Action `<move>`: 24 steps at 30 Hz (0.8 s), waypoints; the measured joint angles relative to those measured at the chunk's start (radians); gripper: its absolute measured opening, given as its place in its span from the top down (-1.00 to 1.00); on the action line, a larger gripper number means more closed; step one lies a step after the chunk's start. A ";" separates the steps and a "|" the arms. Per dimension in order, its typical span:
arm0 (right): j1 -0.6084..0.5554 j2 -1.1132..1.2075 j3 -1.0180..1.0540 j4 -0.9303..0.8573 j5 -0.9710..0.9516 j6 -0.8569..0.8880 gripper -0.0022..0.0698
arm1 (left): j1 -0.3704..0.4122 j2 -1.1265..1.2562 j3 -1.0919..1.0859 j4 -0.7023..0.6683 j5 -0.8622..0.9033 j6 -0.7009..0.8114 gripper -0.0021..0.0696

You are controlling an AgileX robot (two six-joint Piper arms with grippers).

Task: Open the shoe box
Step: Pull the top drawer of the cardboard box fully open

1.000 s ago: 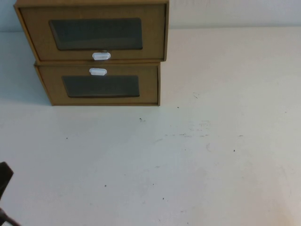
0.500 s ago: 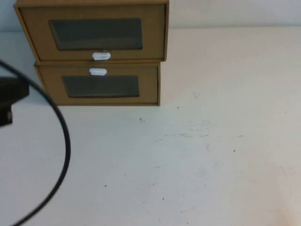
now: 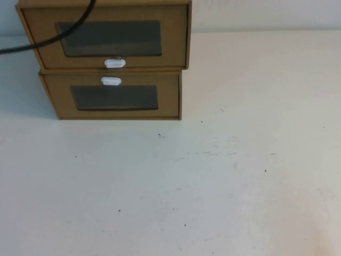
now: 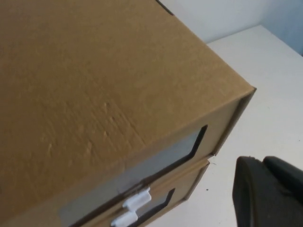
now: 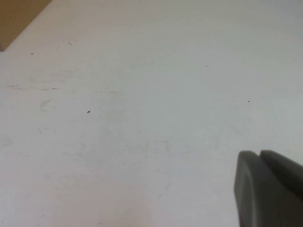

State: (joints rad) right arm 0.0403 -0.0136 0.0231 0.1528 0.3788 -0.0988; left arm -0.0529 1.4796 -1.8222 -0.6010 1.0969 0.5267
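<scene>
Shoe boxes of brown cardboard stand stacked at the far left of a white bench point(image 3: 240, 186), seen from above. The upper shoe box point(image 3: 176, 37) sits squarely on the lower shoe box point(image 3: 170, 98). Each has a dark-windowed front facing the robot, and both fronts are closed. A white upper pull tab point(image 3: 114, 63) sits at the bottom edge of the top front, and a white lower pull tab point(image 3: 111, 81) sits just below it on the lower front. A black cable point(image 3: 21, 49) curves across the upper box's left corner.

The left pincer point(image 4: 262, 163) hangs high, close to the stack's front corner, fingers pressed together and holding nothing. The right pincer point(image 5: 259, 156) hovers over bare bench, well away from the boxes, closed and empty.
</scene>
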 joint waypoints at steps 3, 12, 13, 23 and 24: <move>0.000 0.000 0.000 0.000 0.000 0.000 0.98 | 0.000 0.133 -0.161 -0.020 0.068 -0.006 0.96; 0.000 0.000 0.000 0.000 0.000 0.000 0.98 | -0.014 0.411 -0.447 0.004 0.155 -0.047 0.96; 0.000 0.000 0.000 0.000 0.000 0.000 0.98 | -0.022 0.426 -0.453 0.019 0.155 -0.048 0.96; 0.000 0.000 0.000 0.000 0.000 0.000 0.98 | -0.108 0.489 -0.462 0.176 0.162 -0.048 0.96; 0.000 0.000 0.000 0.000 0.000 0.000 0.98 | -0.108 0.496 -0.462 0.179 0.162 -0.048 0.96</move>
State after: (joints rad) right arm 0.0403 -0.0136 0.0231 0.1528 0.3788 -0.0988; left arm -0.1605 1.9754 -2.2841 -0.4224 1.2586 0.4784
